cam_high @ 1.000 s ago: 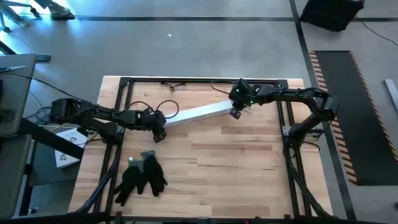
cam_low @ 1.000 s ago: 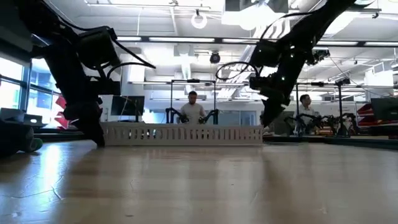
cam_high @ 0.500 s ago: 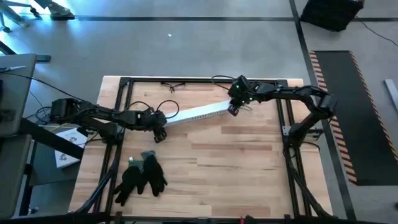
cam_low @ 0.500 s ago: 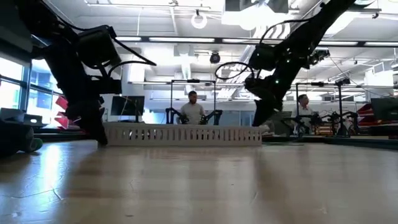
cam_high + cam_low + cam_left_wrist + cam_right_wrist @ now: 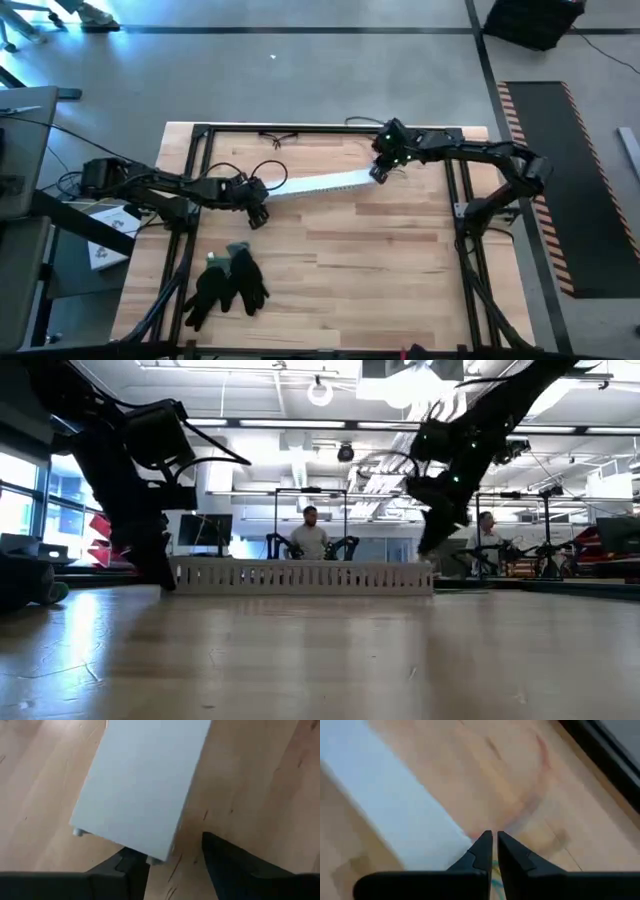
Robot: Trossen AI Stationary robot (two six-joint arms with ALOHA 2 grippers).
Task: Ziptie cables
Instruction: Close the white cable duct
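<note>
1. High view: the right gripper [image 5: 379, 172], fingers nearly pressed together, sits at the white channel's [image 5: 320, 184] right end.
2. Cables [image 5: 494, 870] show faintly between its fingertips.
3. The left gripper [image 5: 172, 862], spread, straddles the channel's left end.

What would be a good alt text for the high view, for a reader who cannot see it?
Seen from above, a long white slotted channel lies slanted on a wooden table, with the left gripper at its left end and the right gripper at its right end. Black gloves lie nearer the table's front left.
</note>
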